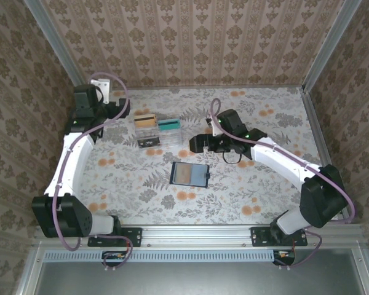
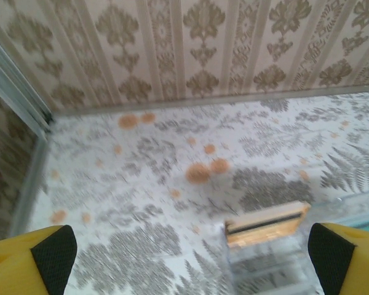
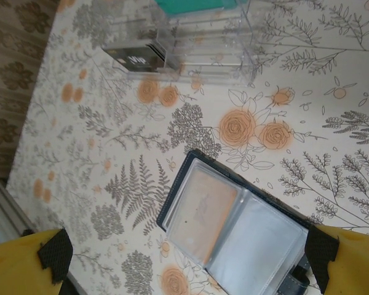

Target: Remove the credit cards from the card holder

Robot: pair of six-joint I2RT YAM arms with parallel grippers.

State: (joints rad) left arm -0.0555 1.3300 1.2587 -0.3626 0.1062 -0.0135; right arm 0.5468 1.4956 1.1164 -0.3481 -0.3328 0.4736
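1. Left gripper [image 2: 190,258]: jaws wide open, nothing between them. Its fingers [image 2: 49,255] hang over the patterned table [image 2: 141,160], near the far left end of the clear tray [image 2: 264,264].
2. Right gripper [image 3: 187,258]: also wide open, gripping nothing. It hangs beyond the card holder [image 3: 234,227]; there is no contact.
3. The card holder lies unfolded and flat, inner pockets up. In the top view it is mid-table, on the near side of the clear tray and apart from it.
4. 1 pocketed tan card [image 3: 203,215] sits in one see-through pocket. I can't tell what the other pocket holds.
5. The clear tray has 3 cards:
   - a striped tan card [image 2: 267,222] stands on edge at the left end;
   - a teal card [image 3: 197,5] is in the compartment beside it;
   - a black card [image 3: 135,56] is on the near side, but I can't tell whether it is inside a compartment or against the wall.
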